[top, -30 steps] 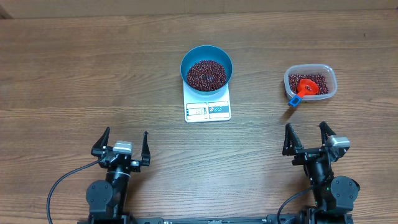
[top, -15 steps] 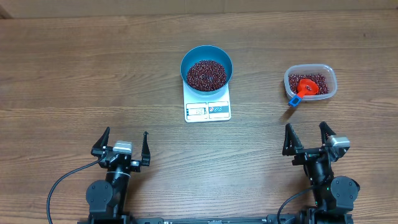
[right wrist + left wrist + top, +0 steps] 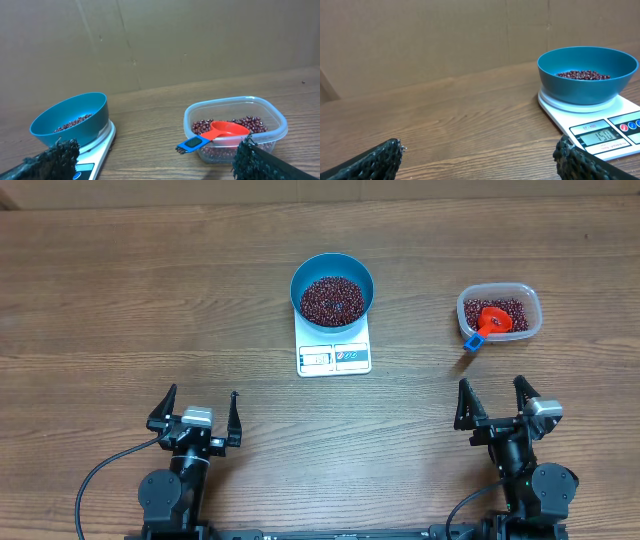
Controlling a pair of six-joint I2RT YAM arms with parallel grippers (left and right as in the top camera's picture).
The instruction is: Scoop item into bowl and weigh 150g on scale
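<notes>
A robotics lab station: a wood-grain bench [image 3: 120, 300] fills the overhead frame, cabled robot arms [image 3: 178, 485] stand at its lower edge, and brown cardboard panels [image 3: 420, 35] back the wrist views.

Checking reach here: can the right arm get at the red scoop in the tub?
Probably yes. The scoop lies in the lidless tub, its blue handle poking over the near rim, ahead of the right arm's open fingers, with nothing standing between.
</notes>
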